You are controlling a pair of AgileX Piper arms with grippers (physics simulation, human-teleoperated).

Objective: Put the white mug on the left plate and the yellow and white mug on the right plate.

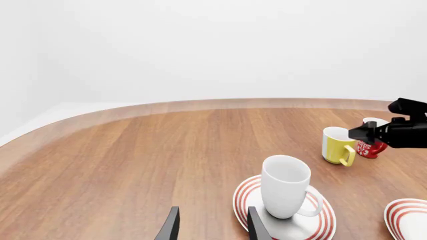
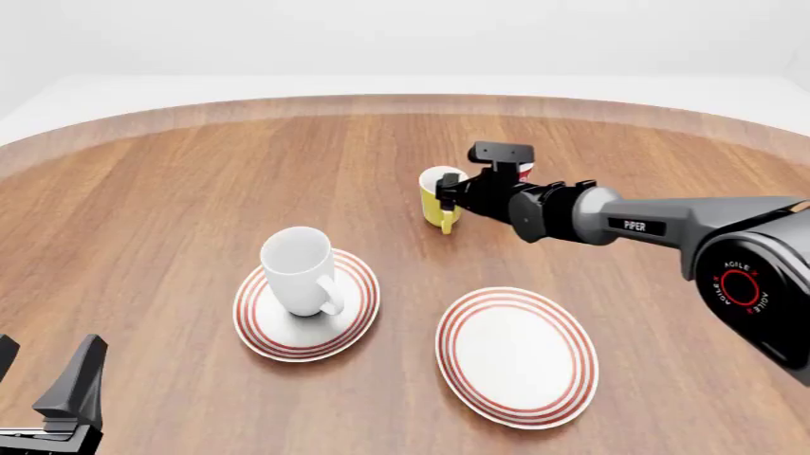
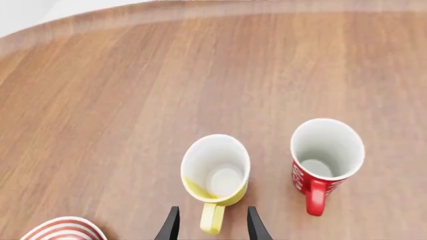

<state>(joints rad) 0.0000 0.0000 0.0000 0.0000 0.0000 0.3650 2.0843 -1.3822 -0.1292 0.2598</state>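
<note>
The right arm [image 2: 658,226] reaches forward, low over the table [image 2: 190,171], and its grey link carries the word "PIPER" in white; a round red mark on its base joint reads "AGILEX". The right pincer [image 3: 209,225] is open, one finger on each side of the handle of the yellow mug [image 3: 215,172], not closed on it. This mug stands upright on the table just ahead of the pincer. Beside it stands a red mug [image 3: 323,160] with white lettering too small to read. The right plate [image 2: 517,356] lies behind this pincer, nearer the arm's base. The left arm is drawn back, low at the near edge, with the left pincer [image 1: 210,227] open and holding nothing. Just ahead of it, to its right, the white mug [image 1: 285,186] stands upright on the left plate [image 1: 313,227].
</note>
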